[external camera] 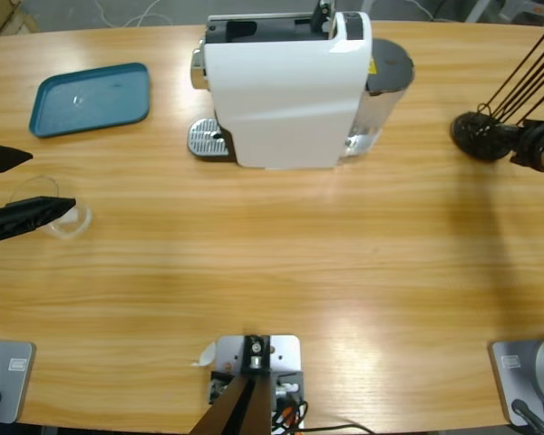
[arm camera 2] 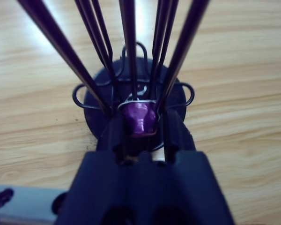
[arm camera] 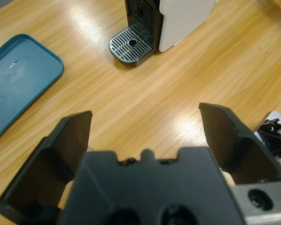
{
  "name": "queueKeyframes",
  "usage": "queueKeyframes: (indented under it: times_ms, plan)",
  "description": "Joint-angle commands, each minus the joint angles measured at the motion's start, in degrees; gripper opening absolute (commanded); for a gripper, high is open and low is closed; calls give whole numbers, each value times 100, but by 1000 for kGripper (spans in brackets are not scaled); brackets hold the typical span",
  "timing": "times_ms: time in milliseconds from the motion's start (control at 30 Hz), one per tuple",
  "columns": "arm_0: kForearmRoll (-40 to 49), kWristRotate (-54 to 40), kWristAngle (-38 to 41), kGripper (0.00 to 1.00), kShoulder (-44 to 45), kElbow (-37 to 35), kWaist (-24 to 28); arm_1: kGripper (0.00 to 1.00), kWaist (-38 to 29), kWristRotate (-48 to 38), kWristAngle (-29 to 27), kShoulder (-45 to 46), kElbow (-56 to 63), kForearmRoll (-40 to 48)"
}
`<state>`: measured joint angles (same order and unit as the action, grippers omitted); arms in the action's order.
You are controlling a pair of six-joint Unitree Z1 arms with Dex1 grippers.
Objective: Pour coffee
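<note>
A small clear glass (external camera: 69,221) stands near the table's left edge. My left gripper (external camera: 53,181) is open, one black jaw on each side of the glass; in the left wrist view the left gripper (arm camera: 147,117) is spread wide and the glass is hidden under its body. The coffee is out of view. The white coffee machine (external camera: 286,86) stands at the back middle, its round drip grate (arm camera: 131,44) bare. At the right, my right gripper (arm camera 2: 143,123) is shut on a purple capsule (arm camera 2: 139,116) inside a black wire capsule holder (external camera: 479,136).
A teal tray (external camera: 92,98) lies at the back left, also seen as the teal tray (arm camera: 18,79) in the left wrist view. Bare wood stretches between the glass and the machine's drip grate (external camera: 208,140). The holder's thin black rods (arm camera 2: 129,47) rise around the right gripper.
</note>
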<state>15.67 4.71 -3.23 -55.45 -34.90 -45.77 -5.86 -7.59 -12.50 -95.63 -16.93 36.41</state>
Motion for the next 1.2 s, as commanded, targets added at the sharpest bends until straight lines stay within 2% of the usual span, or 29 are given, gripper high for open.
queueKeyframes:
  times_ms: [33, 167, 300, 333, 400, 433, 867, 1200]
  plan:
    - [-55, 82, -20, 987, 100, 220, 51, 103, -98, 149, 44, 993, -169, -942]
    - [-64, 82, -11, 987, 66, 211, 51, 103, -117, 187, 28, 1507, -614, -1712]
    - [-90, 82, -2, 987, 70, 194, 51, 125, -149, 180, 53, 1493, -663, -1827]
    - [-90, 82, -2, 987, 85, 194, 51, 171, -161, 152, 61, 1443, -663, -1821]
    - [-90, 82, -2, 987, 110, 202, 51, 342, -170, 110, 86, 1310, -654, -1828]
    - [-90, 75, -2, 987, 121, 202, 51, 360, -178, 84, 102, 1239, -654, -1830]
    - [-82, 65, -2, 987, 114, 195, 51, 352, -178, 38, 116, 257, -489, -1173]
    - [-82, 65, -2, 987, 96, 202, 51, 354, -178, 52, 116, -84, -433, -833]
